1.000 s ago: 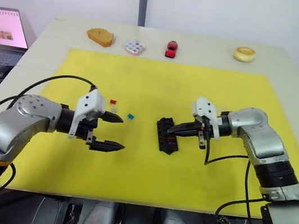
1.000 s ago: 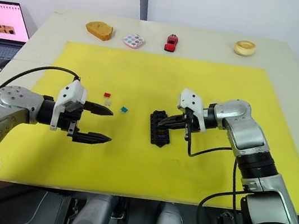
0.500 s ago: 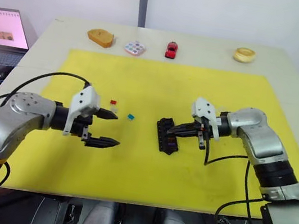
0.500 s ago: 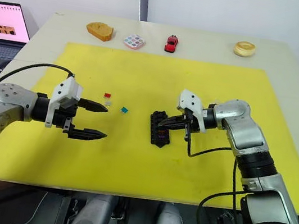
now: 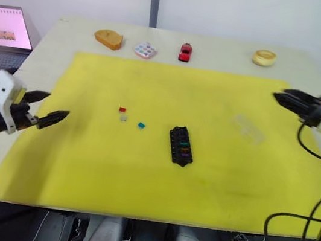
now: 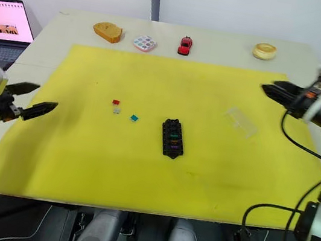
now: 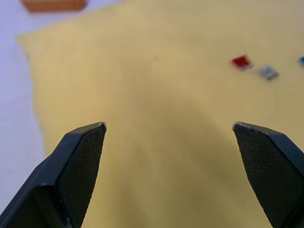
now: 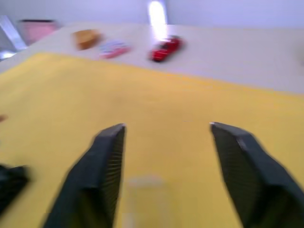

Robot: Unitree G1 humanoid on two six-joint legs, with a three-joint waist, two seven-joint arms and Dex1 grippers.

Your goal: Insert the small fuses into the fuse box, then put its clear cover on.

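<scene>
In the left eye view, the small black rectangular fuse box (image 5: pixel 181 146) lay near the middle of the yellow mat (image 5: pixel 214 92) covering the tabletop, with several coloured fuses already seated in its slots; exactly how many could not be made out. Three small fuses lay loose on the mat to its left: a red blade fuse (image 5: pixel 122 109), a grey one (image 5: pixel 124 117) just beside it, and a teal one (image 5: pixel 141 125) nearer the box. The transparent rectangular cover (image 5: pixel 248 128) rested flat on the mat well to the right of the box, not yet fitted. The left gripper (image 5: pixel 45 109) hung at the mat's left edge with its jaws spread and empty, well apart from the loose fuses. In the right eye view, the right gripper (image 6: pixel 273 88) was at the far right of the mat, beyond the cover, jaws released and holding nothing. The left wrist view showed the two black fingers wide apart over bare mat, with the red and grey fuses ahead. The right wrist view showed parted fingers, the cover faint between them, and a red toy car (image 8: pixel 165 48) on the tabletop beyond. By this evidence the task was partly done: three fuses remained to be inserted, then the cover.
</scene>
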